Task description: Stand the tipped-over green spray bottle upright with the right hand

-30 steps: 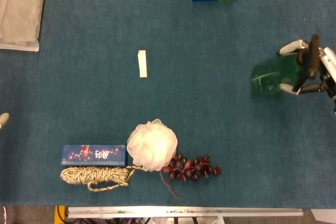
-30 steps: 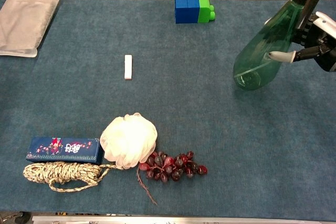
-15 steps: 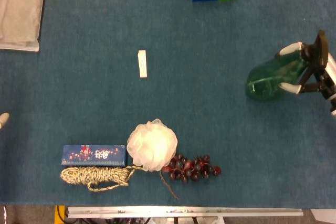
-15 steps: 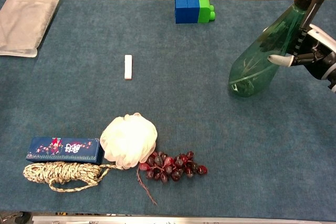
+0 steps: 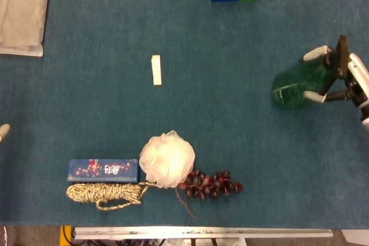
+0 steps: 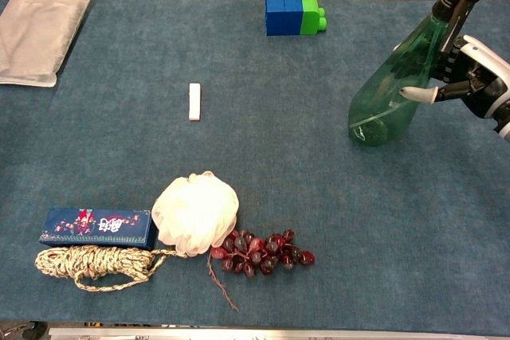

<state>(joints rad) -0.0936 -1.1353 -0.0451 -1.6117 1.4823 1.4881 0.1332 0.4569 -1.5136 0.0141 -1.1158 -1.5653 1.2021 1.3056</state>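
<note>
Near the table's (image 6: 335, 220) right edge, my right hand (image 6: 476, 84) grasps one green spray bottle (image 6: 392, 91), tilted, base on the cloth. Elsewhere lie one block stack (image 6: 295, 13), one white stick (image 6: 194, 101), one sponge (image 6: 195, 212), one grape bunch (image 6: 263, 254), one rope (image 6: 94, 265), one blue box (image 6: 97, 227). Only my left hand's fingertip (image 5: 3, 131) shows; I cannot tell its state.

Blue-carpeted table (image 6: 335, 220) carrying a clear bag (image 6: 36, 31) upper left, blocks (image 6: 294, 13) top centre, white stick (image 6: 194, 101), boxed rope (image 6: 92, 264), loofah (image 6: 195, 212), grapes (image 6: 263, 252) lower left.

The green spray bottle (image 6: 394, 85) now stands steeper.
</note>
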